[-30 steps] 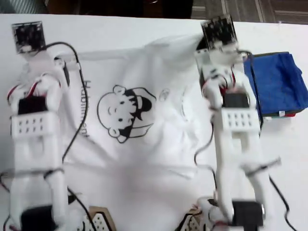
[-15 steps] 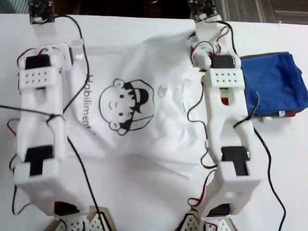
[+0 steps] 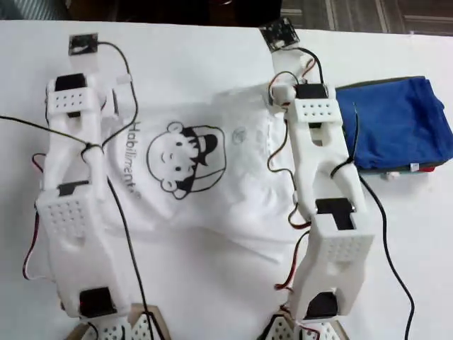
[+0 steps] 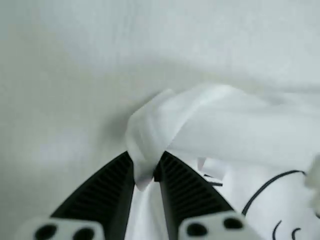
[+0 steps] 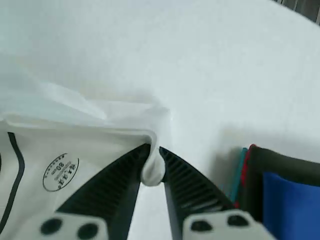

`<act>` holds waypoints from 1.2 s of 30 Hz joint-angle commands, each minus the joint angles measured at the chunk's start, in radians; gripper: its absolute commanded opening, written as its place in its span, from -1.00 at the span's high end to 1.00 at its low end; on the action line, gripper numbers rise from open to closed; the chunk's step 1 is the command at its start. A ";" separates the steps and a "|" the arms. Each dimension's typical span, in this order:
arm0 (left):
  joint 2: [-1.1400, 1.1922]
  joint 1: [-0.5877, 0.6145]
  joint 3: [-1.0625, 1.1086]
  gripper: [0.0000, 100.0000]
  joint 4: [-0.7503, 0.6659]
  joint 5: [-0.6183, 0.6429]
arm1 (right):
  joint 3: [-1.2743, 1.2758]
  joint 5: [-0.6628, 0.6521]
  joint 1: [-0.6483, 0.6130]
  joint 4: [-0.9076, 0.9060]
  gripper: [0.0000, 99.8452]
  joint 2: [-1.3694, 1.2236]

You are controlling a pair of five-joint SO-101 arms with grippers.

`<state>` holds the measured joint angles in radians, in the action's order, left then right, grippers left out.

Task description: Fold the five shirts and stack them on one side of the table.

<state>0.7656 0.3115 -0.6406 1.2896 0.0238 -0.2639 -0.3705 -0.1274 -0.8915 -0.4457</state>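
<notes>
A white shirt (image 3: pixel 212 198) with a cartoon face print lies spread on the white table (image 3: pixel 184 49) between the two arms. At its far left corner my left gripper (image 3: pixel 119 88) is shut on a bunched fold of the white shirt (image 4: pixel 165 115); the black fingers (image 4: pixel 107 190) pinch the cloth. My right gripper (image 3: pixel 276 95) is shut on the far right corner, where a tuck of the white shirt (image 5: pixel 120 125) sits between the fingers (image 5: pixel 182 177). A stack of folded shirts (image 3: pixel 396 120), blue on top, rests at the right side.
Both arms lie stretched out over the shirt's two sides, with their wires trailing across it. In the right wrist view, the folded stack (image 5: pixel 285 200) shows dark, red and teal edges beside the gripper. Bare table runs along the far edge.
Both arms have drawn back toward me and slightly inward, still holding the shirt's far corners. The shirt has settled lower and flatter.
</notes>
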 commanded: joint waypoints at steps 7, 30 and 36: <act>0.008 0.012 -0.320 0.95 0.436 -0.086 | -0.044 -0.005 0.007 -0.263 0.96 0.151; -0.727 0.058 0.693 0.95 0.356 -0.295 | 0.597 -0.040 -0.056 -0.426 0.96 0.783; -0.850 0.074 0.865 0.95 0.338 -0.356 | 0.872 -0.109 -0.022 -0.384 0.96 1.101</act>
<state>0.0015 0.3606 0.1772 1.6410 -0.3030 0.5340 -0.4503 -0.1718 -1.2843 0.4964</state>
